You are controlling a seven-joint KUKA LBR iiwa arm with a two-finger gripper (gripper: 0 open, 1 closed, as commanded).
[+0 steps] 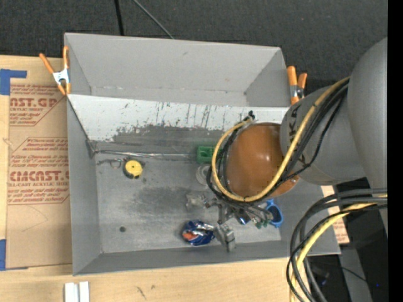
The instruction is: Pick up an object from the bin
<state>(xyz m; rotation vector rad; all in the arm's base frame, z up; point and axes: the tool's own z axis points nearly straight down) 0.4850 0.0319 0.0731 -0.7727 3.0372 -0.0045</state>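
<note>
My gripper (227, 230) reaches down under the orange dome at the bin's front right. Just left of it, touching or nearly so, lies a crumpled blue, white and red wrapper-like thing (198, 233) on the bin floor. A small blue thing (274, 216) lies to the gripper's right, partly hidden by the cables. A green block (204, 154) sits at the foot of the back wall, with the dome's edge covering its right side.
A yellow round thing (133, 168) lies far left near the back wall. The arm, its dome and looping cables cover the bin's right part. The bin's front wall is close below the gripper.
</note>
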